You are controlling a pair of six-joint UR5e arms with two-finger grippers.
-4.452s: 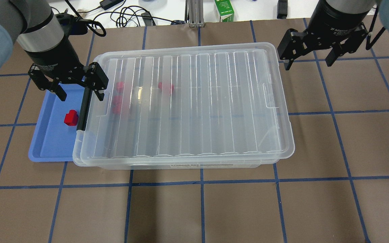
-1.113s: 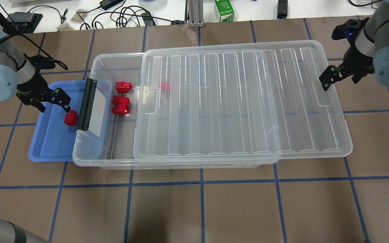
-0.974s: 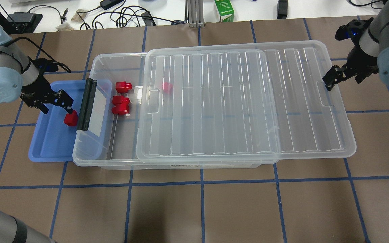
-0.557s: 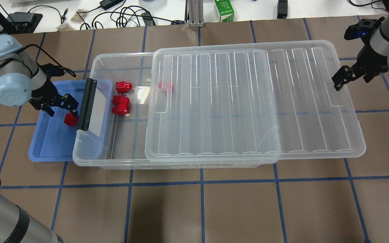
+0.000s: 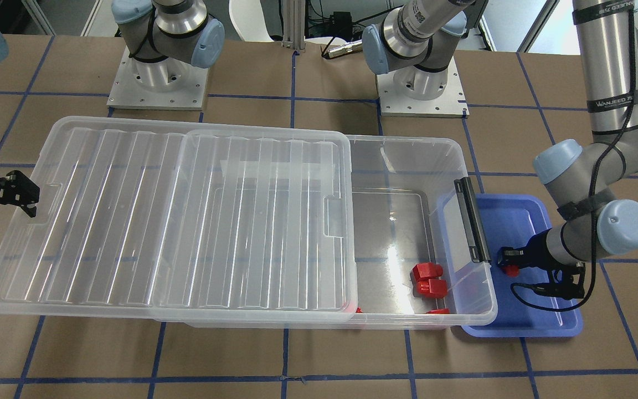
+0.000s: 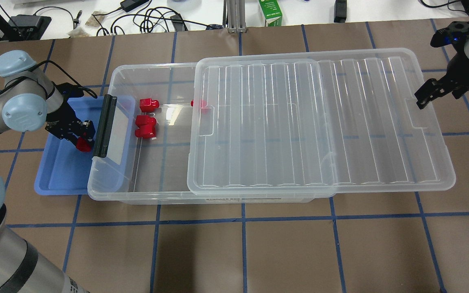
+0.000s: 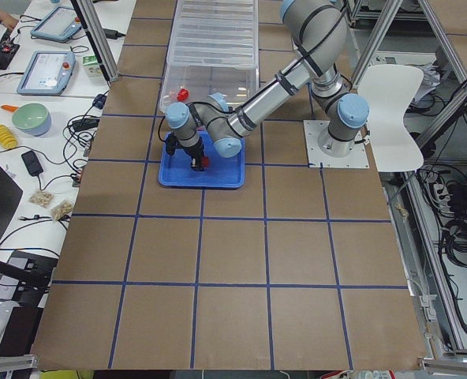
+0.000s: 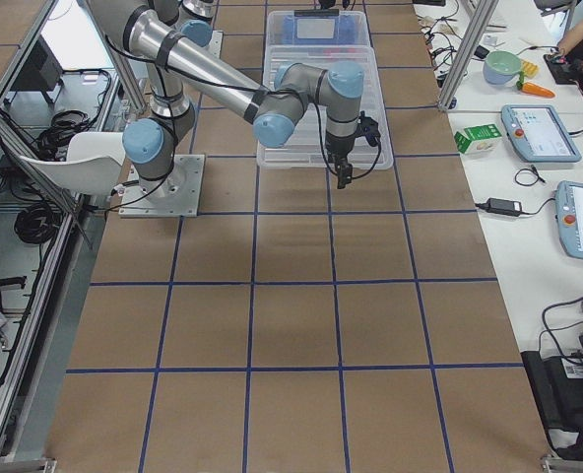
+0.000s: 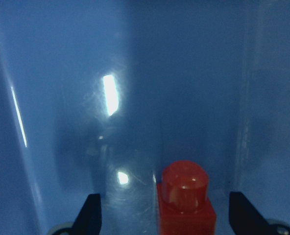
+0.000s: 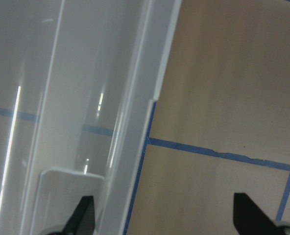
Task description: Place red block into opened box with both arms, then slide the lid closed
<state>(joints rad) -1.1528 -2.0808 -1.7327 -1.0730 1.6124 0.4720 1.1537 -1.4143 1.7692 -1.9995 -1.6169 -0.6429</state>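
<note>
One red block (image 6: pixel 83 145) (image 9: pixel 186 196) lies in the blue tray (image 6: pixel 59 175). My left gripper (image 6: pixel 77 136) (image 9: pixel 167 218) is down over it, open, a finger standing clear on each side of the block. The clear box (image 6: pixel 145 196) has its left part uncovered, and several red blocks (image 6: pixel 145 126) lie inside. The ribbed lid (image 6: pixel 320 122) (image 5: pixel 130 221) sits shifted right and overhangs the box's right end. At that end my right gripper (image 6: pixel 429 93) (image 10: pixel 167 218) is open and straddles the lid's rim (image 10: pixel 135 122).
A black latch bar (image 6: pixel 103 126) on the box's left end stands right beside the left gripper. The blue tray pokes out from under that end. Cables and a green carton (image 6: pixel 270 12) lie beyond the far edge. The table is brown paper with blue tape lines.
The lid, fully over the box 4.5 s ago, has slid right with the right gripper at its end. The left gripper has moved onto the red block in the tray.
</note>
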